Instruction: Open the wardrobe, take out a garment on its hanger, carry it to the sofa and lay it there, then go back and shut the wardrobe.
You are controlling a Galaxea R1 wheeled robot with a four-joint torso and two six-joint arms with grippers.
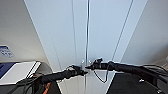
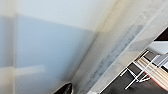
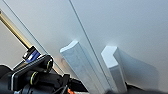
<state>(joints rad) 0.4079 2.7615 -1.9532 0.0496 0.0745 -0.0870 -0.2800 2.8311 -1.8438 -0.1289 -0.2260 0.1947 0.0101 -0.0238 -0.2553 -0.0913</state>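
Observation:
The white wardrobe (image 1: 65,32) stands right in front of me with both full-height doors shut along the middle seam. Its two small white handles (image 1: 86,61) sit side by side at the seam, and they show large in the right wrist view as a left handle (image 3: 82,67) and a right handle (image 3: 113,67). My left gripper (image 1: 83,72) reaches in just below the handles. My right gripper (image 1: 88,67) is at the seam, close under the right handle. The left wrist view looks along the plain door face (image 2: 50,50).
A white flat board (image 1: 17,71) lies low on the left beside a blue surface (image 1: 5,67). Grey walls flank the wardrobe. Dark floor (image 1: 125,85) lies at the lower right. A thin white frame with pale slats (image 2: 150,70) stands beside the wardrobe.

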